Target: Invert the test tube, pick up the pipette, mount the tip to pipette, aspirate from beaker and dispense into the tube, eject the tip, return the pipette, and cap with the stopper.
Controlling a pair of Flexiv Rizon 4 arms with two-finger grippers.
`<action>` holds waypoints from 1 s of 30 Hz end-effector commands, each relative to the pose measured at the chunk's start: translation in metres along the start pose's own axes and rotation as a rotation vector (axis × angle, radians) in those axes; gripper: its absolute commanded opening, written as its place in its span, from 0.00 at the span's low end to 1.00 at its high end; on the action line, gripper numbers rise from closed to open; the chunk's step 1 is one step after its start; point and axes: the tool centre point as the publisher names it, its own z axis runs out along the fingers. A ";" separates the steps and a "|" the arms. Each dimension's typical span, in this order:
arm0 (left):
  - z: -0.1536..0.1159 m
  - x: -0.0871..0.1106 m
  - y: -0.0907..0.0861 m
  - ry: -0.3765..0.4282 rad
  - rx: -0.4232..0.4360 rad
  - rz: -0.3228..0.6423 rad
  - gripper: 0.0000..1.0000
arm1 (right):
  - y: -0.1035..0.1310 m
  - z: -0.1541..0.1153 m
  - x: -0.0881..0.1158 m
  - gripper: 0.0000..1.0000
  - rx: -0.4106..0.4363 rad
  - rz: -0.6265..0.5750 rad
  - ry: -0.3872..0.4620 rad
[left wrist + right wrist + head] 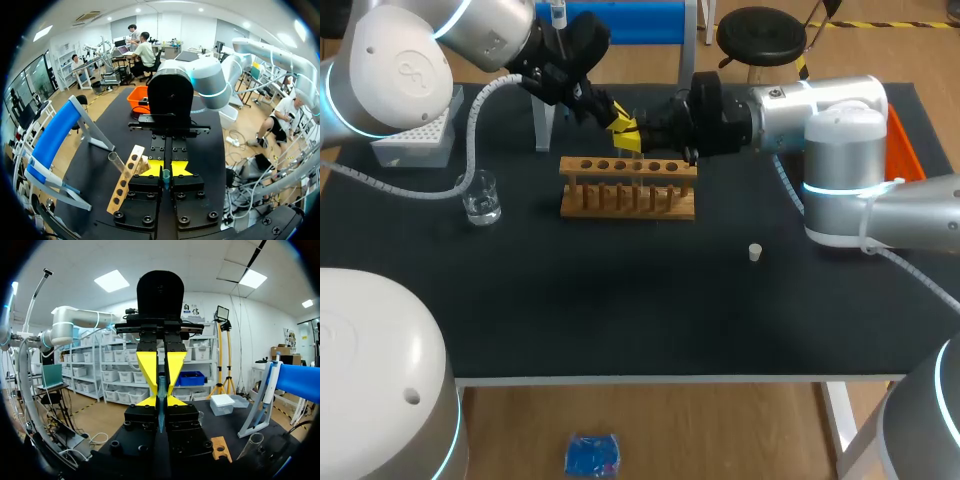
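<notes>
We are looking over the near edge of the black table [620, 325]. The white stopper [755, 252] is standing right of middle, well apart from everything. The beaker [480, 197] is sitting toward the left. Between them the wooden rack [630, 187] is standing, with a glass test tube [116, 161] upright in one of its holes. Above the rack's far side, our left gripper [620, 115] and right gripper [633, 143] are meeting, both narrowed onto one teal pipette tip [161, 405]. The tip box [415, 140] is lying near the far left corner.
</notes>
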 end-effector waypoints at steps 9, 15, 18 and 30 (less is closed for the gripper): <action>-0.001 -0.004 -0.001 0.001 -0.004 -0.001 0.00 | -0.001 -0.005 0.004 0.00 0.009 -0.004 -0.015; -0.001 -0.004 -0.001 0.001 -0.004 -0.001 0.00 | 0.000 -0.006 0.004 0.00 0.014 -0.006 -0.017; -0.001 -0.004 -0.001 0.001 -0.004 -0.001 0.00 | 0.000 -0.006 0.004 0.00 0.017 -0.006 -0.015; -0.001 -0.004 -0.001 0.001 -0.004 -0.001 1.00 | 0.001 -0.014 0.007 0.00 0.038 -0.010 -0.014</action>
